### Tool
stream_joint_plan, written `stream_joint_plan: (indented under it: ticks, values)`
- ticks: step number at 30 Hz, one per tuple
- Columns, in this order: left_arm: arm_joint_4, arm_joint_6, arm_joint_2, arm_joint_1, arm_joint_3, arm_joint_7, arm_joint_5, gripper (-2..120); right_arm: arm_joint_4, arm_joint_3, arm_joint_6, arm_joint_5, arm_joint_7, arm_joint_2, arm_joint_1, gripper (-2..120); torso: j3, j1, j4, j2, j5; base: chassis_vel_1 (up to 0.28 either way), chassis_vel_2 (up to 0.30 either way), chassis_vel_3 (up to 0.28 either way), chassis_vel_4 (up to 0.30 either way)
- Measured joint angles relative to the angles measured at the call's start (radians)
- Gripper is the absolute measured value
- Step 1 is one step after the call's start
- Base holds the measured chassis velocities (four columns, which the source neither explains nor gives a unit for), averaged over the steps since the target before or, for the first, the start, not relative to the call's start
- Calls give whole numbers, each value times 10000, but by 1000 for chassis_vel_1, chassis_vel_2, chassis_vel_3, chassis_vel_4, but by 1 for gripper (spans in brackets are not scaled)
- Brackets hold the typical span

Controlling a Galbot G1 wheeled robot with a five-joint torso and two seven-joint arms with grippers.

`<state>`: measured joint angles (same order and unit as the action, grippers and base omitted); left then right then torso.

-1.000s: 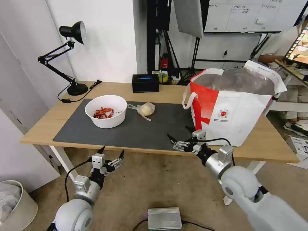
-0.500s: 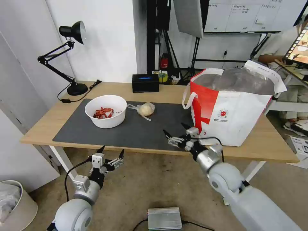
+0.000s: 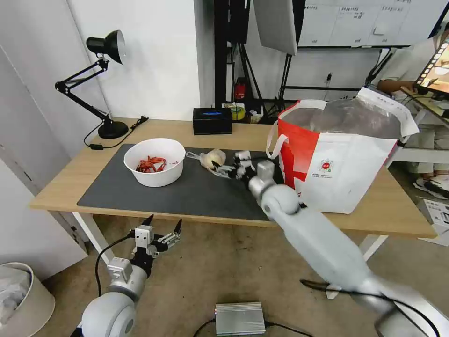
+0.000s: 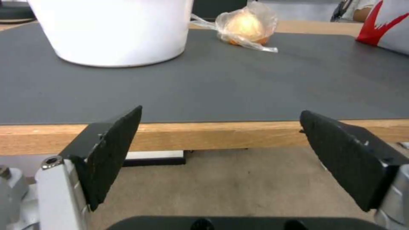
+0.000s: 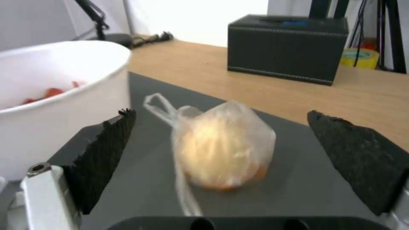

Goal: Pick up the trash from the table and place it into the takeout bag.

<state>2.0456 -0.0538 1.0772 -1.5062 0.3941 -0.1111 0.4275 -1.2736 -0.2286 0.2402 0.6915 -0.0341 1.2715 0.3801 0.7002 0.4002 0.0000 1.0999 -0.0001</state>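
A long light-wood table (image 3: 70, 187) has a big dark grey mat (image 3: 196, 192) on top. On the mat's left part sits a round white bowl (image 3: 154, 161) with red scraps (image 3: 150, 164) in it. Just right of the bowl lies a clear baggie with a yellowish lump (image 3: 211, 158). The right gripper (image 3: 223, 167) is over the mat, just beside the baggie, fingers apart on either side. Farther right stands a big red-and-white takeout bag (image 3: 336, 159). A black box (image 3: 212, 121) sits behind the mat, and a black desk lamp (image 3: 100, 84) stands at the back left. The left gripper (image 3: 162, 227) is just in front of the table's front edge, fingers apart.
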Motion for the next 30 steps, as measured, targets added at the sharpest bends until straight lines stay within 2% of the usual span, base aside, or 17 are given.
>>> stream_joint_plan:
  ticks: [3,5,9,30]
  values:
    - [1,0,-34,2,8,-1,1,100,571,-95,109,0,119,283,-370,100,0,1,0,0,0,0,0,0,0]
    - [8,0,-39,-6,10,-1,2,100,1574,-216,295,-5,346,848,-1012,100,-1,0,1,0,-2,0,0,0,0]
    - [26,1,4,-55,1,-2,-9,100,2469,-235,420,-157,588,1386,-1459,100,-1,0,1,0,-2,0,0,0,0]
    - [-23,14,123,-54,-73,3,-29,100,3747,-116,614,-1020,684,1967,-1479,100,-2,-2,0,0,0,0,0,0,0]
